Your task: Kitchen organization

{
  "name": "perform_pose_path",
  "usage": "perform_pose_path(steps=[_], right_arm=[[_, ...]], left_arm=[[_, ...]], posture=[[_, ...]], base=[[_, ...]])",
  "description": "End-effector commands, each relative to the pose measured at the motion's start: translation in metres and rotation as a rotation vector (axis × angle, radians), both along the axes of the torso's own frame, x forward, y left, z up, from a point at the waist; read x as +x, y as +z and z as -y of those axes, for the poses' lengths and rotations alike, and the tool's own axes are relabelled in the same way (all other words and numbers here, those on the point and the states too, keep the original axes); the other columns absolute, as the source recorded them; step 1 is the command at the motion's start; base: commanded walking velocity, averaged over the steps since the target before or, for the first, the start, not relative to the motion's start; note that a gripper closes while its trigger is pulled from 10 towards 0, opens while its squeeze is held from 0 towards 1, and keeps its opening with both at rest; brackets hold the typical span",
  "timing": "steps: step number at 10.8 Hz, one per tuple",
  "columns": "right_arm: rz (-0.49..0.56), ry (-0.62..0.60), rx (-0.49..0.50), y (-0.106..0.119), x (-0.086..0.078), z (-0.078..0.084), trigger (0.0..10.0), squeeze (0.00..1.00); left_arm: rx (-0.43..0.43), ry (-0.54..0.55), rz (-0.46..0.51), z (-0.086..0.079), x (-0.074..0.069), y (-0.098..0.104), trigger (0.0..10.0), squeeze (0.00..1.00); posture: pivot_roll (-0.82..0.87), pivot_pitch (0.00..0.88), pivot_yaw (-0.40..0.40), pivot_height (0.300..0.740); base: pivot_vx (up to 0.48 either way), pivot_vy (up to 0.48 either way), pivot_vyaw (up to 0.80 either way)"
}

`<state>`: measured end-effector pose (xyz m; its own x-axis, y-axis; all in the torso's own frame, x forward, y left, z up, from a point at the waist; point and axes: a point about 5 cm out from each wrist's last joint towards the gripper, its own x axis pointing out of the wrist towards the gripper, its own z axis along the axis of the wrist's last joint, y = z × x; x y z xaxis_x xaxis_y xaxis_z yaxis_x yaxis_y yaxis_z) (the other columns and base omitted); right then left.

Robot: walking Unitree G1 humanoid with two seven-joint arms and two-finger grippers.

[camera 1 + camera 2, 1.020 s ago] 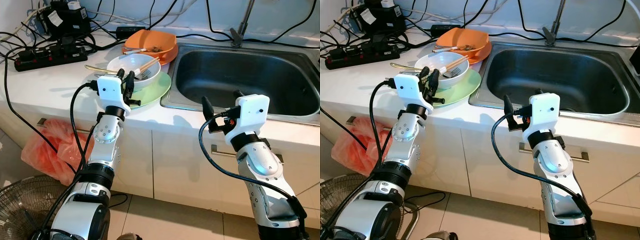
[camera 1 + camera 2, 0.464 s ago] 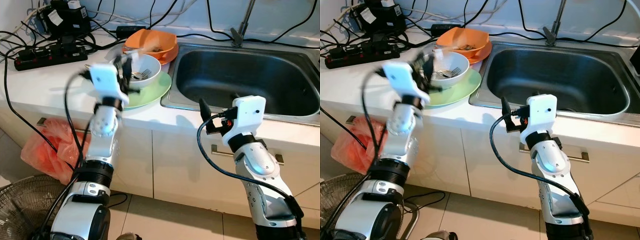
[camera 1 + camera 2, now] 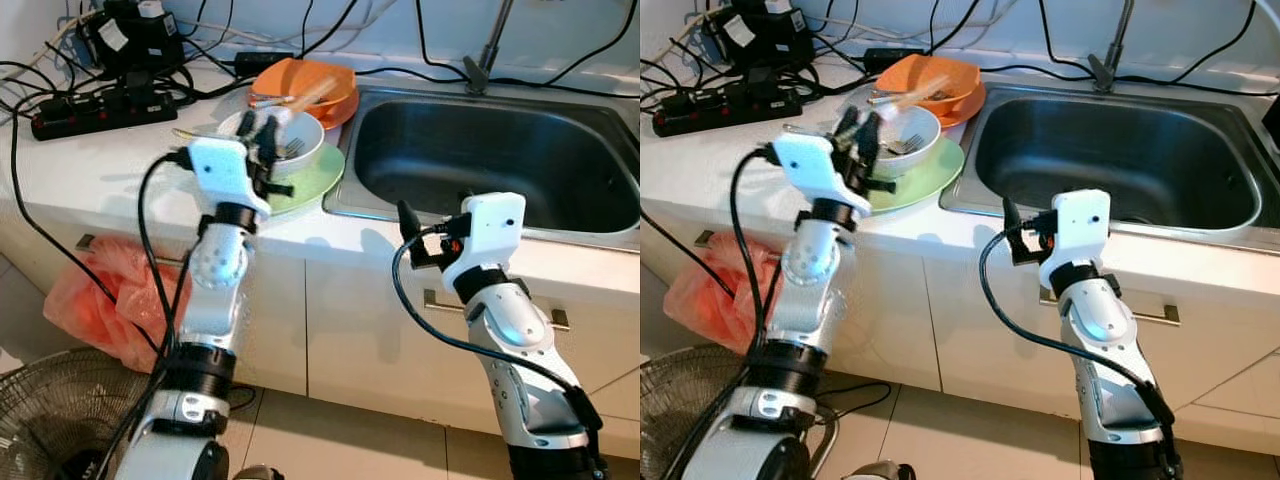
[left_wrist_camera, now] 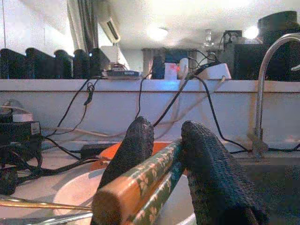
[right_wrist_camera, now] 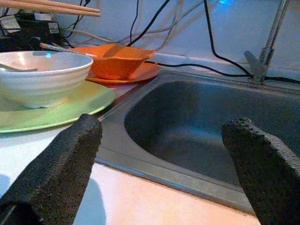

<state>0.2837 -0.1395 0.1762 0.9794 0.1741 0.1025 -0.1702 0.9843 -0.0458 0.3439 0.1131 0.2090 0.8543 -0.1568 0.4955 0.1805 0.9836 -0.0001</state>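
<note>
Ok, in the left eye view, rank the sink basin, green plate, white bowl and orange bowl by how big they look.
1. Sink basin, clearly largest.
2. Green plate, partly hidden by the left gripper.
3. White bowl and orange bowl look alike; the orange one sits farther back, so I won't rank them.

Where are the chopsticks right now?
The chopsticks are pinched in the left end effector, lifted just above the white bowl that sits on the green plate, left of the sink.
</note>
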Motion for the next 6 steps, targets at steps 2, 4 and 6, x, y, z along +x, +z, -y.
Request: perform_pose_path(steps=[2, 4, 6], right_arm=[[0.007, -0.017, 0.002, 0.0025, 0.0021, 0.0028, 10.0, 0.00], [0.007, -0.017, 0.002, 0.0025, 0.0021, 0.0028, 10.0, 0.00], [0.007, -0.017, 0.002, 0.0025, 0.0021, 0.0028, 10.0, 0.00]], left_arm=[[0.004, -0.004, 0.004, 0.0008, -0.0014, 0.0018, 0.0, 0.00], [0.004, -0.004, 0.004, 0.0008, -0.0014, 0.0018, 0.0, 0.00], [0.004, -0.004, 0.004, 0.0008, -0.0014, 0.0018, 0.0, 0.00]], posture=[[0.03, 0.025, 0.022, 0.740], [0.03, 0.025, 0.022, 0.740], [0.03, 0.025, 0.022, 0.740]], base=[[0.000, 0.000, 0.00], [0.000, 0.000, 0.00], [0.000, 0.000, 0.00]])
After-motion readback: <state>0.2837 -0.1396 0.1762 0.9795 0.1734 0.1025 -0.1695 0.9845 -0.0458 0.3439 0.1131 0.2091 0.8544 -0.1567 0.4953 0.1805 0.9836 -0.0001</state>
